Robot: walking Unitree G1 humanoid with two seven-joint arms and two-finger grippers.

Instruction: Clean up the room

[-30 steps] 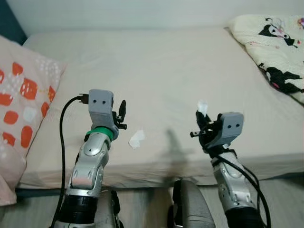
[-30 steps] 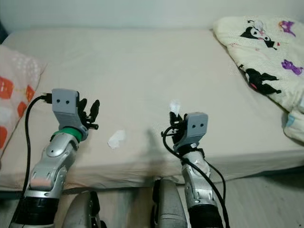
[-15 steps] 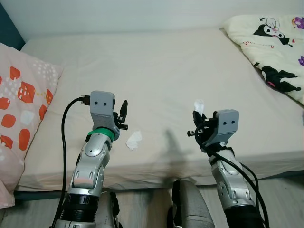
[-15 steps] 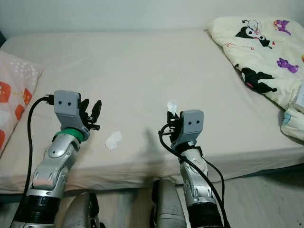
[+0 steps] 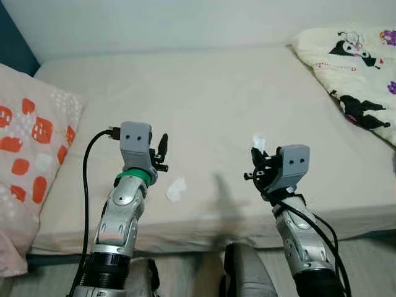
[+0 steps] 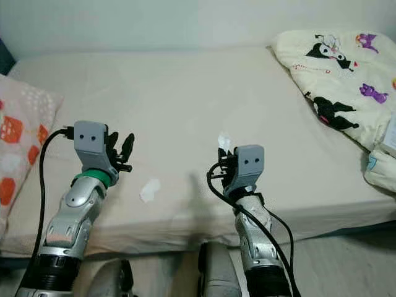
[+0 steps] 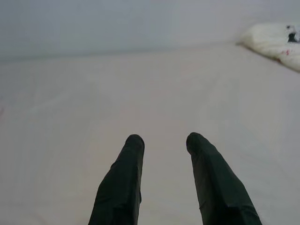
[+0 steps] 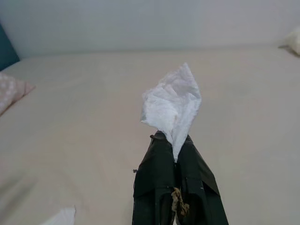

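- Here, at the far left, a soft white pillow with orange-red patches (image 5: 28,161) lies on the left end of the big bed with a plain cream sheet (image 5: 210,93).
- Next comes the left pincer (image 5: 162,153). It is held up over the front part of the bed, near the edge. Its two long black fingers (image 7: 123,183) stand apart with a clear gap, and nothing is between them.
- A black cable (image 5: 86,185) loops from the grey box on that wrist down along the silver arm.
- Just to the right of the left pincer, a small crumpled white tissue (image 5: 176,189) lies flat on the sheet, close to the front edge of the bed.
- Further right is the right pincer (image 8: 174,145), also raised above the front part of the bed. Its fingers are pressed tight together on a second scrunched white tissue (image 8: 172,105), which sticks up past the fingertips like a little flag and does not touch the bed.
- The two tissues are well apart, one down on the sheet and one up in the air.
- At the far right, a fluffy cream blanket with black and purple cartoon figures (image 6: 337,80) is bunched up on the right end of the bed.
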